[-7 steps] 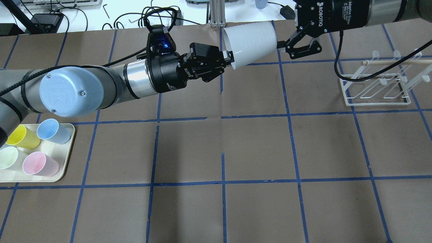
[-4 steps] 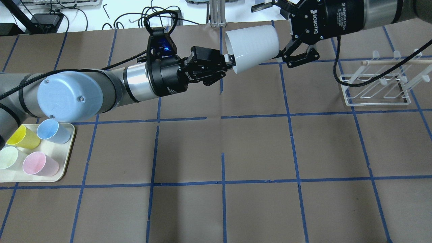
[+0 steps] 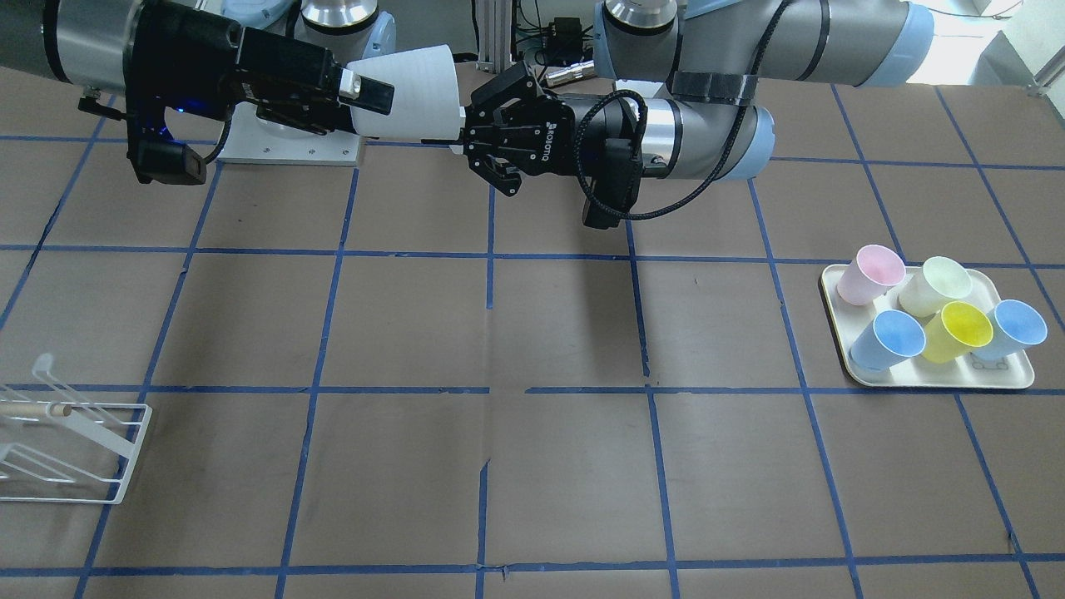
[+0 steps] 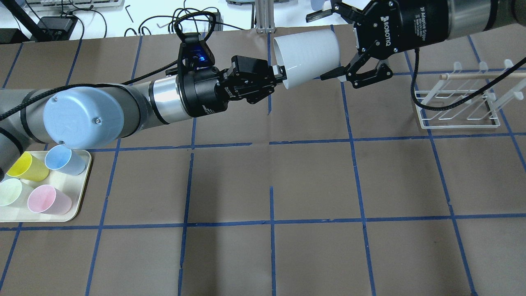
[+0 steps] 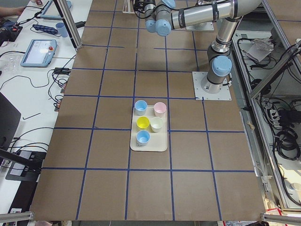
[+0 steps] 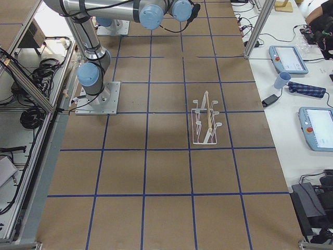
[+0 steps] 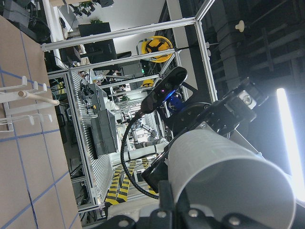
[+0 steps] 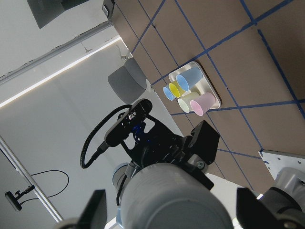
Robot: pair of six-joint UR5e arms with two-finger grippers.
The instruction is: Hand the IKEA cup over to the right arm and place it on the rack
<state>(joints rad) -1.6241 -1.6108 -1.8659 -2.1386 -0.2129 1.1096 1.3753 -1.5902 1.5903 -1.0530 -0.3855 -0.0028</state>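
The IKEA cup [image 4: 306, 53] is whitish and lies on its side in the air over the table's far edge. My left gripper [image 4: 280, 75] is shut on its rim; the front view shows this too [image 3: 460, 140]. My right gripper [image 4: 316, 47] is open, with one finger on each side of the cup's narrow base and apart from it. In the right wrist view the cup's base [image 8: 169, 202] sits between the spread fingers. The white wire rack [image 4: 456, 111] with its wooden dowel stands on the table to the right, below the right arm.
A cream tray [image 4: 80, 205] at the near left holds several coloured cups: blue, yellow, pale green, pink. It also shows in the front view [image 3: 840, 349]. Cables and equipment lie beyond the table's far edge.
My right gripper has moved only a little; its fingers now stand on either side of the base. The left gripper and cup have barely shifted.
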